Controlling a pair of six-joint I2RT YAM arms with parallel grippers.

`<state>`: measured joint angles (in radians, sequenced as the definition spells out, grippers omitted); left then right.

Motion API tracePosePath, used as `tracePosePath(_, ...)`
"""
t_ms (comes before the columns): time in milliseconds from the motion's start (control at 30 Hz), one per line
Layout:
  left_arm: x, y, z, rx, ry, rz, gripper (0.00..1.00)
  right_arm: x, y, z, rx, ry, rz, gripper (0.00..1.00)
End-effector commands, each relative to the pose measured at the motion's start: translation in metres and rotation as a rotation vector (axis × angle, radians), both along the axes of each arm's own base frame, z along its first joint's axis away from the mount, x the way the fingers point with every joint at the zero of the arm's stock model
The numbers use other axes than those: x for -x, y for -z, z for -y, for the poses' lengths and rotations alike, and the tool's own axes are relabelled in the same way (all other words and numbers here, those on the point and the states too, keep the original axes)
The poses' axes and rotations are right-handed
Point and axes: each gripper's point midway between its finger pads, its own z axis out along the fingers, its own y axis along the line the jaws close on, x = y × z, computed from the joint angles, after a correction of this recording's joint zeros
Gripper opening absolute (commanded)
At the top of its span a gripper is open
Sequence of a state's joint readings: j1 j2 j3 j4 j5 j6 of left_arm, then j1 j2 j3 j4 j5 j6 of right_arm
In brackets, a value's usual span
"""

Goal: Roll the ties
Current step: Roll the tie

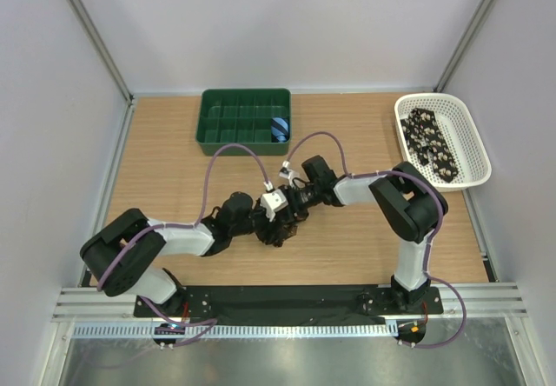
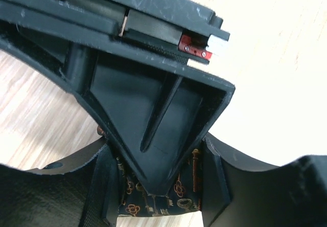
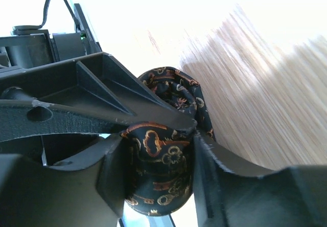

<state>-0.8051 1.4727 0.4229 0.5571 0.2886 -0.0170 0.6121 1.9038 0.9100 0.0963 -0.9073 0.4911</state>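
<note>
Right wrist view, right claw (image 3: 158,153) clamping the rolled tie (image 3: 171,91), left claw (image 2: 156,188) around it too

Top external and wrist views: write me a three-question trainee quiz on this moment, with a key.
1. True or false: the blue striped roll sits in the green tray.
2. Where do the spotted black ties lie? A) white basket B) green tray C) bare table.
3. Fill in: the right gripper is shut on a dark ____ with a tan key pattern.
Key: 1 true; 2 A; 3 tie.
</note>
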Motion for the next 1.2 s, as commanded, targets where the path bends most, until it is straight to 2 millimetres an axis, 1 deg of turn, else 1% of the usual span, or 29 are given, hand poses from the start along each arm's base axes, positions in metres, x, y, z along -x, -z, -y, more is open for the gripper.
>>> tracePosePath(0,-0.003,0.009,-0.006,-0.049,-0.005,0.003,0.54,-0.010,-0.014,0.013,0.004,0.031,0.045,0.53)
tracePosePath(33,-0.002,0.011,-0.007,-0.057,-0.004,-0.002,0.54,-0.010,-0.016,0.014,0.002,0.033,0.050,0.55)
tracePosePath(67,-0.003,0.011,-0.007,-0.057,-0.004,-0.002,0.54,-0.011,-0.017,0.016,0.007,0.039,0.046,0.62)
tracePosePath(133,-0.002,0.012,-0.007,-0.061,-0.003,-0.004,0.54,-0.014,-0.023,0.018,0.002,0.050,0.060,0.66)
tracePosePath(233,-0.002,0.013,-0.007,-0.066,0.000,-0.006,0.53,-0.018,-0.023,0.022,0.006,0.068,0.058,0.69)
tracePosePath(300,-0.002,0.015,-0.007,-0.071,0.001,-0.012,0.53,-0.019,-0.023,0.025,0.011,0.075,0.057,0.68)
tracePosePath(400,-0.001,0.014,-0.006,-0.070,0.006,-0.018,0.53,-0.026,-0.025,0.037,0.023,0.122,0.071,0.69)
tracePosePath(433,-0.002,0.014,-0.005,-0.076,0.006,-0.024,0.53,-0.032,-0.033,0.043,0.018,0.147,0.108,0.69)
tracePosePath(500,-0.002,0.014,-0.005,-0.087,0.008,-0.035,0.53,-0.026,-0.031,0.057,0.067,0.181,0.129,0.69)
tracePosePath(533,0.000,0.014,-0.006,-0.089,0.013,-0.048,0.53,-0.033,-0.026,0.066,0.132,0.230,0.177,0.69)
tracePosePath(567,0.000,0.012,-0.004,-0.083,0.016,-0.046,0.53,-0.032,-0.039,0.074,0.144,0.246,0.238,0.68)
tracePosePath(600,0.001,0.012,-0.004,-0.082,0.018,-0.047,0.53,-0.027,-0.035,0.082,0.177,0.262,0.251,0.68)
tracePosePath(633,0.001,0.012,-0.005,-0.085,0.009,-0.050,0.53,-0.032,-0.037,0.092,0.217,0.313,0.306,0.68)
tracePosePath(667,0.000,0.011,-0.004,-0.086,0.005,-0.053,0.53,-0.030,-0.053,0.098,0.209,0.341,0.365,0.67)
tracePosePath(700,0.001,0.012,-0.005,-0.089,0.006,-0.059,0.53,-0.024,-0.050,0.107,0.226,0.365,0.382,0.66)
tracePosePath(733,0.001,0.012,-0.005,-0.091,0.003,-0.058,0.53,-0.021,-0.054,0.110,0.219,0.385,0.404,0.65)
tracePosePath(767,0.000,0.013,-0.006,-0.094,-0.003,-0.059,0.53,-0.012,-0.049,0.113,0.232,0.393,0.423,0.63)
tracePosePath(800,-0.002,0.011,-0.005,-0.092,-0.007,-0.053,0.53,-0.006,-0.068,0.110,0.196,0.396,0.497,0.60)
tracePosePath(833,-0.001,0.013,-0.006,-0.089,-0.023,-0.079,0.53,0.001,-0.072,0.106,0.197,0.378,0.537,0.58)
tracePosePath(867,-0.001,0.012,-0.005,-0.085,-0.026,-0.082,0.53,0.000,-0.070,0.113,0.263,0.409,0.603,0.57)
tracePosePath(900,-0.001,0.014,-0.005,-0.085,-0.031,-0.090,0.53,0.025,-0.076,0.095,0.241,0.322,0.671,0.56)
tracePosePath(933,-0.001,0.013,-0.005,-0.083,-0.032,-0.090,0.53,0.032,-0.076,0.092,0.258,0.304,0.711,0.56)
tracePosePath(967,-0.001,0.013,-0.006,-0.084,-0.039,-0.090,0.53,0.034,-0.073,0.093,0.304,0.313,0.770,0.55)
tracePosePath(1000,-0.001,0.013,-0.006,-0.084,-0.041,-0.091,0.53,0.053,-0.073,0.081,0.295,0.246,0.814,0.54)
tracePosePath(1033,0.000,0.013,-0.007,-0.084,-0.041,-0.093,0.53,0.063,-0.071,0.074,0.291,0.199,0.860,0.51)
tracePosePath(1067,0.000,0.012,-0.006,-0.081,-0.040,-0.093,0.53,0.072,-0.070,0.068,0.291,0.165,0.890,0.50)
tracePosePath(1100,0.000,0.011,-0.006,-0.081,-0.039,-0.093,0.53,0.087,-0.070,0.060,0.304,0.124,0.961,0.49)
tracePosePath(1133,0.001,0.012,-0.007,-0.081,-0.039,-0.095,0.53,0.096,-0.064,0.054,0.327,0.073,1.006,0.48)
tracePosePath(1167,0.000,0.010,-0.006,-0.080,-0.042,-0.092,0.53,0.101,-0.070,0.044,0.329,0.059,1.054,0.48)
